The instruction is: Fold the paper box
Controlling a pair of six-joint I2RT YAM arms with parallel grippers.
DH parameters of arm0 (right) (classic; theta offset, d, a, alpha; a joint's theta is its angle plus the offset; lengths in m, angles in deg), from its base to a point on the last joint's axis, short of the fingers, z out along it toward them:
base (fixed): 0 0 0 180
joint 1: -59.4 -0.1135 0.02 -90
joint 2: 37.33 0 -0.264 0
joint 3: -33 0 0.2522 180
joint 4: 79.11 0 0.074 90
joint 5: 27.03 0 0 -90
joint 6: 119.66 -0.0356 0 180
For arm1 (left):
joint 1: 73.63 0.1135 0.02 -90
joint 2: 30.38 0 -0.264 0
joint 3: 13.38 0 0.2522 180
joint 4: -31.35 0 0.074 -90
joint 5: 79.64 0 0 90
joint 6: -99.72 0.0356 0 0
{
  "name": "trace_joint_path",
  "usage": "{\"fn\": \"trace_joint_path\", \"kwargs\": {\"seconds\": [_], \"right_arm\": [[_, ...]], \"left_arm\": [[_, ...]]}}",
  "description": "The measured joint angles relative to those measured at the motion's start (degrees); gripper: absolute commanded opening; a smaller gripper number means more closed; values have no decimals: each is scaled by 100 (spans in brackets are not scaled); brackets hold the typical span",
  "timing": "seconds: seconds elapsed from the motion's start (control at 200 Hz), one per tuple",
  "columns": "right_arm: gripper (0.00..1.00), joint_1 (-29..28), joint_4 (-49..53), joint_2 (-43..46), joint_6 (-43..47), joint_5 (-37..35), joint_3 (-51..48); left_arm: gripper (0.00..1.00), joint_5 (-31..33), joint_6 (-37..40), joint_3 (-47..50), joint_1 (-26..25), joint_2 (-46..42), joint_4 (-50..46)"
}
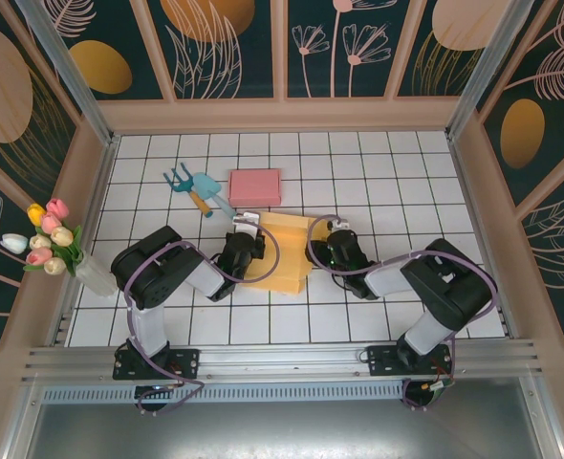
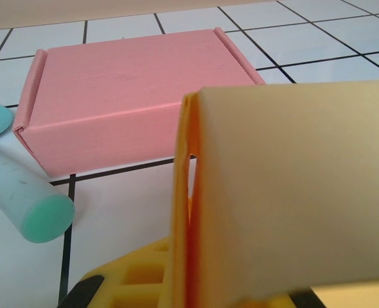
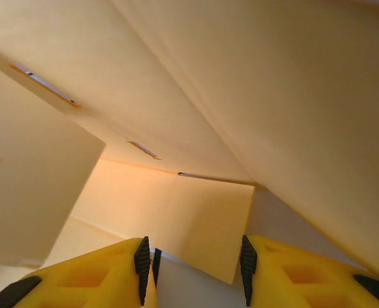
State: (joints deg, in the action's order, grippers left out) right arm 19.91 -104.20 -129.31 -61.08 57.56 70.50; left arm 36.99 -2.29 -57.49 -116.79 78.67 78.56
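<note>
On the tiled surface, mid-way between both arms, the yellow paper box was mostly laid flat tbh. One flap was pinched upright by the left claw; the right claw was spread. Most folds were left undone.
</note>
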Motion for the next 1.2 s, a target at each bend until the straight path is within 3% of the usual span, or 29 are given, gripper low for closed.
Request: {"fn": "trace_joint_path", "kwargs": {"seconds": [0.32, 0.606, 0.796, 1.201], "right_arm": [[44, -450, -428, 63, 356, 170, 175], [44, -575, -555, -717, 396, 278, 640], [44, -590, -570, -789, 415, 291, 686], [44, -975, 1106, 1047, 636, -450, 284]], "left_arm": [[0, 76, 0, -9, 31, 9, -4], [0, 59, 2, -11, 31, 13, -4], [0, 61, 0, -11, 31, 13, -2], [0, 20, 0, -20, 28, 17, 7]]}}
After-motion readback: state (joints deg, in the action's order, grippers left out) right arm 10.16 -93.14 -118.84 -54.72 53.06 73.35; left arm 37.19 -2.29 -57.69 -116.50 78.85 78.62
